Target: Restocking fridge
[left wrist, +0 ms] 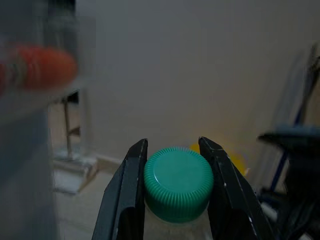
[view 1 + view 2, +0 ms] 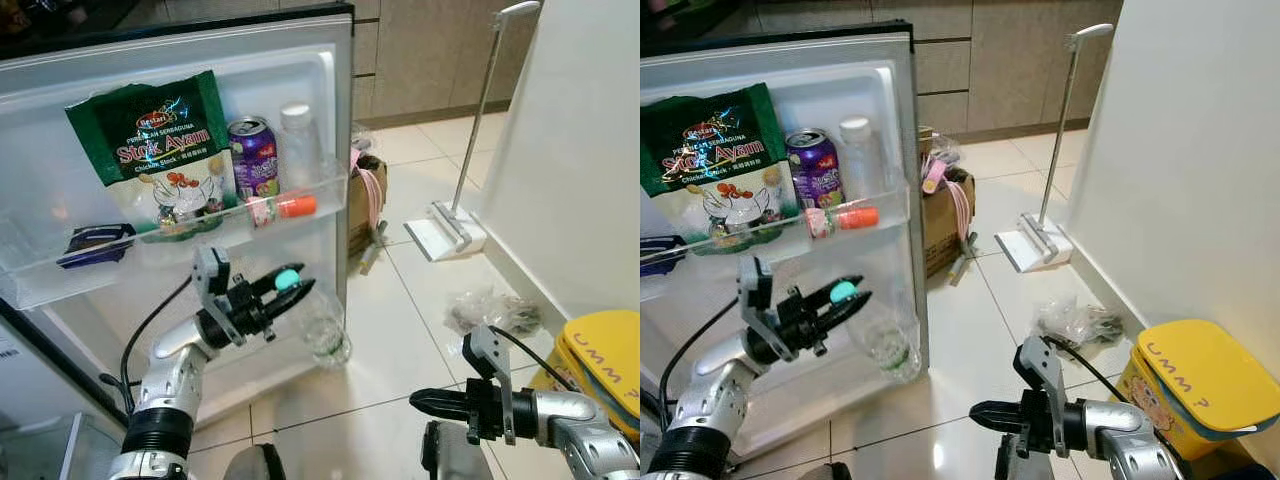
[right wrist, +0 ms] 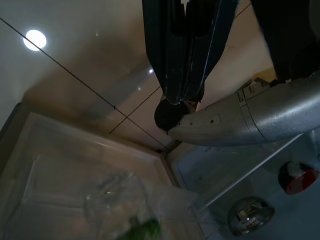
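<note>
The left hand (image 2: 285,287) is closed on a clear plastic bottle (image 2: 322,330) with a teal cap (image 1: 178,183); the two black fingers (image 1: 125,200) clamp the cap from either side. The bottle hangs tilted below the hand, in front of the lower part of the open fridge door (image 2: 300,80), beneath the door shelf (image 2: 190,245).

The door shelf holds, from the robot's left to right: a dark blue packet (image 2: 95,245), a green chicken stock bag (image 2: 160,150), a purple drink can (image 2: 254,155), and a white-capped clear bottle (image 2: 298,145). A small orange-capped bottle (image 2: 282,207) lies on its side in front of the can.

The right hand (image 2: 425,403) is held low over the tiled floor (image 2: 400,290), fingers pressed together, holding nothing.

On the floor beyond the door stand a cardboard box (image 2: 362,205) and a white dustpan with a long handle (image 2: 450,225). A crumpled plastic bag (image 2: 490,310) lies near the wall. A yellow-lidded container (image 2: 605,355) stands just beside the right arm.
</note>
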You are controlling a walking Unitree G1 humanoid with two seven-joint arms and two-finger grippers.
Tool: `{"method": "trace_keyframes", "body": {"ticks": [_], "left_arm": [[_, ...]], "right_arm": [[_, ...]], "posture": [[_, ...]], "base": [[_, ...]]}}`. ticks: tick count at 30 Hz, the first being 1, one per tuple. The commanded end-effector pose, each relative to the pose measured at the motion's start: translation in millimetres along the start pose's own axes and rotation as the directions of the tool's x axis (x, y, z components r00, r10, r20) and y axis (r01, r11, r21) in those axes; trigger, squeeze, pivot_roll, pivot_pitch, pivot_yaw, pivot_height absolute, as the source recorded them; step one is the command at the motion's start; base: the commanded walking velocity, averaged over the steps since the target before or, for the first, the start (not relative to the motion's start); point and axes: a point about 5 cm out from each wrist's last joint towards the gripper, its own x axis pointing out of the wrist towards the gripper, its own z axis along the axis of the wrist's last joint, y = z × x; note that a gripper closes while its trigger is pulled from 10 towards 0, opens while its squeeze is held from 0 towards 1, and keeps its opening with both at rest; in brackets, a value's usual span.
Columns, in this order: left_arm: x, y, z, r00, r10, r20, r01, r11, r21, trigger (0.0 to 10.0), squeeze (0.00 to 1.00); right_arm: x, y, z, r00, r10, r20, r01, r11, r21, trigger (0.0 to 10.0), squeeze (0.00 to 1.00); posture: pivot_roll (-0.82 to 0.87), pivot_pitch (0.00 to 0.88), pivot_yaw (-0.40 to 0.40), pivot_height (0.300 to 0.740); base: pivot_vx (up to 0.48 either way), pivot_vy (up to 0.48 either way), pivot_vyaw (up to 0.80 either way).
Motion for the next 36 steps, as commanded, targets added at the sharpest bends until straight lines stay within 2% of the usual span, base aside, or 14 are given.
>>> {"method": "trace_keyframes", "body": {"ticks": [1, 3, 10, 15, 16, 18, 19, 20, 24, 26, 27, 32, 33, 36], "left_arm": [[-5.6, -2.6, 7, 0.999, -0.049, 0.004, 0.049, 0.999, -0.015, 10.0, 0.0], [-8.4, -5.3, 9, 0.997, -0.081, 0.004, 0.081, 0.996, -0.041, 10.0, 0.0], [-6.1, 2.1, 15, 0.998, -0.008, 0.065, 0.01, 1.0, -0.027, 10.0, 0.0], [2.3, 5.5, 14, 0.992, 0.073, 0.103, -0.074, 0.997, 0.011, 10.0, 0.0], [6.7, 4.6, 9, 0.99, 0.106, 0.092, -0.111, 0.993, 0.05, 10.0, 0.0], [6.7, 4.6, 9, 0.99, 0.106, 0.092, -0.111, 0.993, 0.05, 10.0, 0.0], [10.8, 3.3, 6, 0.988, 0.131, 0.083, -0.137, 0.987, 0.081, 10.0, 0.0], [23.5, -2.8, -1, 0.986, 0.154, 0.064, -0.162, 0.973, 0.164, 10.0, 0.0], [32.8, -7.5, -3, 0.986, 0.152, 0.064, -0.162, 0.965, 0.205, 10.0, 0.0], [46.2, -13.8, -3, 0.99, 0.128, 0.055, -0.139, 0.942, 0.304, 10.0, 0.0], [46.2, -13.8, -3, 0.99, 0.128, 0.055, -0.139, 0.942, 0.304, 10.0, 0.0], [60.9, -15.9, 0, 0.99, 0.13, 0.049, -0.138, 0.874, 0.466, 10.0, 0.0], [60.9, -15.9, 0, 0.99, 0.13, 0.049, -0.138, 0.874, 0.466, 10.0, 0.0], [63.3, -14.9, 1, 0.989, 0.14, 0.041, -0.14, 0.843, 0.519, 10.0, 0.0]], "right_arm": [[-2.8, 0.9, 0, 1.0, 0.0, -0.002, 0.0, 1.0, 0.006, 10.0, 0.0], [-5.0, -0.3, -1, 1.0, -0.007, -0.005, 0.007, 1.0, 0.007, 10.0, 0.0], [-4.9, -1.8, 0, 1.0, -0.021, -0.001, 0.021, 1.0, 0.006, 10.0, 0.0], [-1.8, -3.3, 2, 0.999, -0.042, 0.008, 0.042, 0.999, -0.004, 10.0, 0.0], [-0.8, -3.6, 2, 0.999, -0.047, 0.011, 0.047, 0.999, -0.005, 10.0, 0.0], [-0.8, -3.6, 2, 0.999, -0.047, 0.011, 0.047, 0.999, -0.005, 10.0, 0.0], [-0.1, -3.8, 2, 0.999, -0.05, 0.013, 0.05, 0.999, -0.006, 10.0, 0.0], [1.6, -3.1, 2, 0.999, -0.05, 0.015, 0.05, 0.999, -0.006, 10.0, 0.0], [2.8, -2.6, 1, 0.999, -0.049, 0.017, 0.049, 0.999, -0.006, 10.0, 0.0], [4.9, -2.3, 2, 0.999, -0.049, 0.021, 0.049, 0.999, -0.007, 10.0, 0.0], [4.9, -2.3, 2, 0.999, -0.049, 0.021, 0.049, 0.999, -0.007, 10.0, 0.0], [7.4, -1.2, 2, 0.998, -0.049, 0.027, 0.049, 0.999, -0.006, 10.0, 0.0], [7.4, -1.2, 2, 0.998, -0.049, 0.027, 0.049, 0.999, -0.006, 10.0, 0.0], [8.1, -0.6, 1, 0.998, -0.049, 0.028, 0.049, 0.999, -0.006, 10.0, 0.0]], "posture": [[-0.06, 0.0, -0.009, 0.417], [-0.06, 0.0, -0.01, 0.417], [-0.05, 0.0, -0.008, 0.417], [-0.05, 0.0, -0.007, 0.417], [-0.06, 0.0, -0.006, 0.417], [-0.06, 0.0, -0.006, 0.417], [-0.06, 0.0, -0.006, 0.417], [-0.06, 0.0, -0.003, 0.417], [-0.06, 0.0, -0.001, 0.417], [-0.06, 0.0, 0.002, 0.417], [-0.06, 0.0, 0.002, 0.417], [-0.06, 0.0, 0.008, 0.417], [-0.06, 0.0, 0.008, 0.417], [-0.06, 0.0, 0.011, 0.417]], "base": [[0.0, 0.0, 0.0], [0.0, 0.0, 0.0], [0.0, 0.0, 0.0], [0.0, 0.0, 0.0], [0.0, 0.0, 0.0], [0.0, 0.0, 0.0], [0.0, 0.0, 0.0], [0.0, 0.0, 0.0], [0.0, 0.0, 0.0], [0.0, 0.0, 0.0], [0.0, 0.0, 0.0], [0.0, 0.0, 0.0], [0.0, 0.0, 0.0], [0.0, 0.0, 0.0]]}}
